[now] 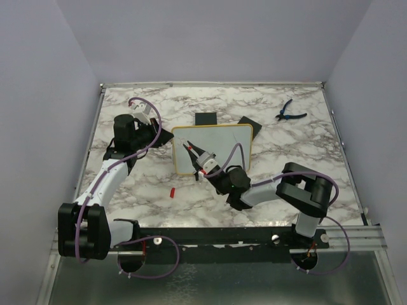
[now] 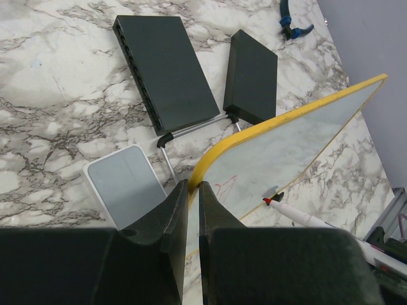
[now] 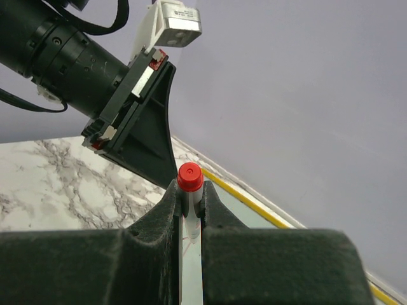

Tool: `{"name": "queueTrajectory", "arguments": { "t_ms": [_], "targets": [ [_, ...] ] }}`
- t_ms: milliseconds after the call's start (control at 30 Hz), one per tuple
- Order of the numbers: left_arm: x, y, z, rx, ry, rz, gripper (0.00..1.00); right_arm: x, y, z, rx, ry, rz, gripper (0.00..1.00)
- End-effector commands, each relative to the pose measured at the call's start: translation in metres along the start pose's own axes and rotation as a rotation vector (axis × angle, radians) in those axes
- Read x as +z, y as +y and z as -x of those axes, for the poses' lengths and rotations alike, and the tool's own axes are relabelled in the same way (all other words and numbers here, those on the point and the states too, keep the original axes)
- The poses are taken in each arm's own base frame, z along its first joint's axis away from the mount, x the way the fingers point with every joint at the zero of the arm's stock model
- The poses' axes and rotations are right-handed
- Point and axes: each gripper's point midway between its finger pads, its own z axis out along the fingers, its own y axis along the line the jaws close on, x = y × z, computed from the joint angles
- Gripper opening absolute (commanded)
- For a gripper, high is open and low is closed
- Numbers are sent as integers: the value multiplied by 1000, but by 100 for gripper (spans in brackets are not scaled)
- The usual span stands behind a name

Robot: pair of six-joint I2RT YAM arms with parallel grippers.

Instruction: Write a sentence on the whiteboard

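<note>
The whiteboard [image 1: 219, 147], white with a thin yellow frame, stands tilted at the middle of the table. My left gripper [image 2: 193, 187] is shut on the yellow frame at the board's left corner [image 1: 170, 135]. A few faint red strokes of the sentence [image 2: 226, 187] show on the board just beyond those fingertips. My right gripper [image 3: 189, 192] is shut on a white marker [image 2: 308, 218] with a red end [image 3: 189, 176]. The marker's tip [image 2: 268, 201] is over the board's left part, near the red strokes. My right gripper [image 1: 198, 154] reaches over the board's lower left part.
Two flat black blocks [image 2: 165, 70] [image 2: 251, 76] lie behind the board, and a pale grey box [image 2: 124, 182] lies beside its left corner. Blue pliers [image 1: 289, 113] rest at the back right. A small red cap [image 1: 172, 191] lies on the marble in front of the board.
</note>
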Motion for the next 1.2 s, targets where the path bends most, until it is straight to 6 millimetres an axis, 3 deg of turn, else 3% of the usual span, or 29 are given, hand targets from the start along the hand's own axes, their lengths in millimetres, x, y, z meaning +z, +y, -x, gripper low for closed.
{"name": "queueTrajectory", "arguments": {
  "t_ms": [0,667,1167],
  "targets": [
    [-3,-11,12,29,-28,-30,11,3,-22,31,45,-142,-118,1],
    [-4,-11,11,30,-28,-30,11,13,-30,15,20,-124,-149,1],
    [-4,-12,13,34,-32,-31,11,10,-33,0,1,-81,-167,1]
  ]
}}
